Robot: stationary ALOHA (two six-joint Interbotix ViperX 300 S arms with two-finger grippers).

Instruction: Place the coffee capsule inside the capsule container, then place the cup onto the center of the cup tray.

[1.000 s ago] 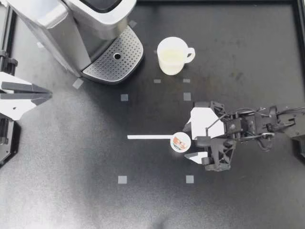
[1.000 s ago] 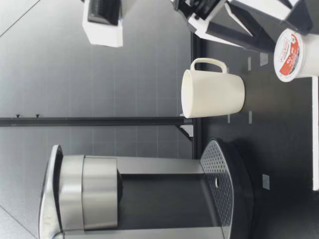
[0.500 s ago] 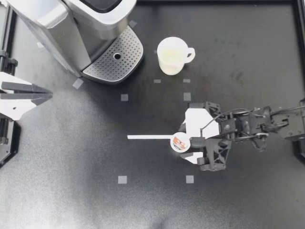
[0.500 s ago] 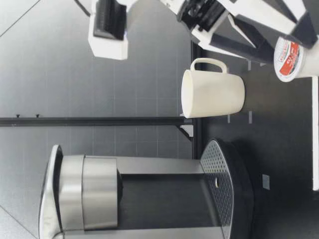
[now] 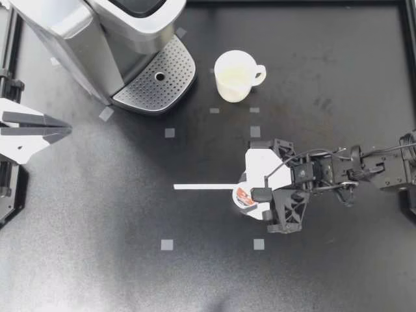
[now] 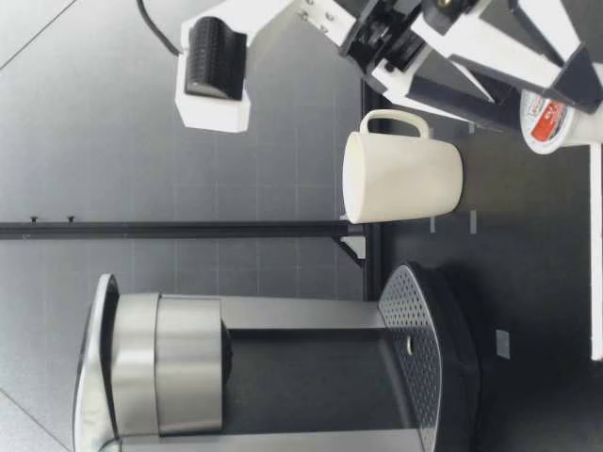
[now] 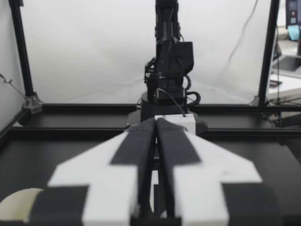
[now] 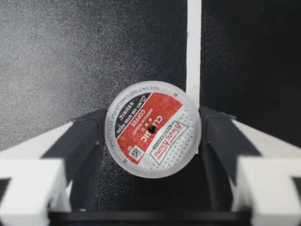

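White strip (image 5: 201,187) on black table (image 5: 97,260)

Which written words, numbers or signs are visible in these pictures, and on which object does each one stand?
On the coffee capsule: a red and black label with white lettering, small print around the rim; legible, but left unquoted.
On the mug, coffee machine, tape marks: none.

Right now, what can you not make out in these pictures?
Silver coffee machine: the top view's edge cuts off its top.
Red-and-white foil-lidded coffee capsule: right wrist view, its own lid hides its body; top view, my right gripper covers part.
White ceramic cup: left wrist view, only a sliver beside my left gripper.
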